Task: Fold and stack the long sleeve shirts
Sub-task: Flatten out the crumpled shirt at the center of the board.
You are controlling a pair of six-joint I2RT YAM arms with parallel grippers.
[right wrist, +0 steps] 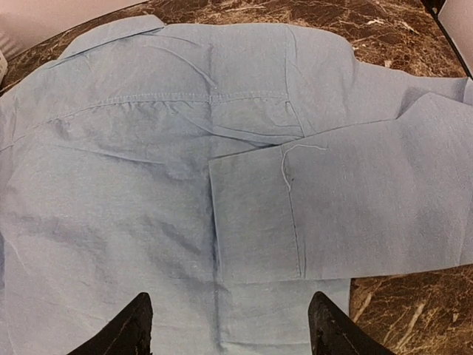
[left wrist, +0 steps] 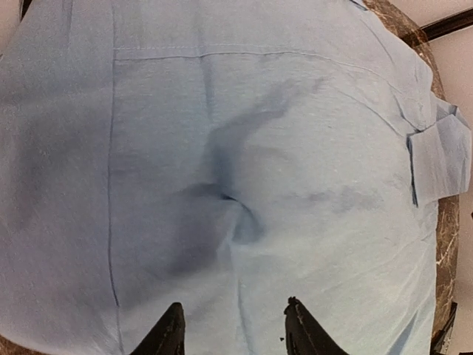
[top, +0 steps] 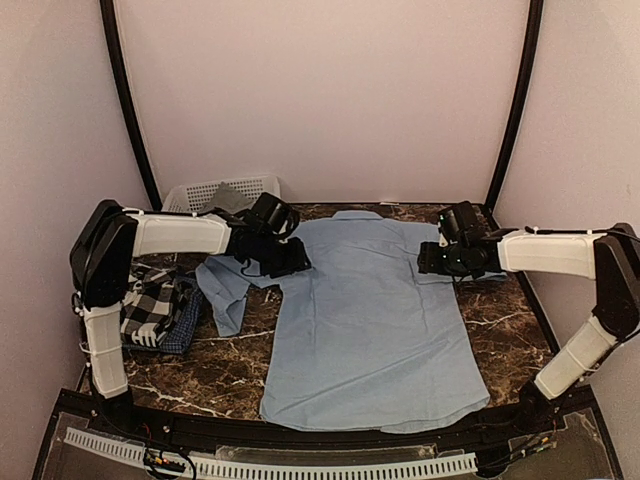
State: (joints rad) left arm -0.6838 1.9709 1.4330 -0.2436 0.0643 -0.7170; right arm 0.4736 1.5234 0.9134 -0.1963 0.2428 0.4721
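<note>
Blue shirt: a light blue long-sleeved shirt (top: 370,320) is laid flat, back up, across the middle of the marble table (top: 505,325), with its collar (top: 358,215) towards the far wall and its hem at the near edge.
Sleeves: one sleeve (right wrist: 347,207) is folded in over the back, its cuff (right wrist: 255,222) lying on the body; the other sleeve (top: 225,290) is sprawled on the table on the left arm's side.
Left gripper: the left gripper (left wrist: 233,329) is held over the cloth by the shoulder, fingers moderately apart, nothing pinched between them.
Right gripper: the right gripper (right wrist: 229,325) is poised above the folded sleeve, fingers spread wide and empty.
Other shirts: a black-and-white checked shirt (top: 150,305) and a dark blue one (top: 185,325) are piled at the table's left edge; a white basket (top: 215,190) is set at the back.
Handling: the cloth is judged light, limp and quick to crease; it can be expected to sag and drag rather than hold its shape.
Where to grip: the loose sleeve is best taken at the cuff or shoulder seam, where doubled fabric gives a firmer pinch.
</note>
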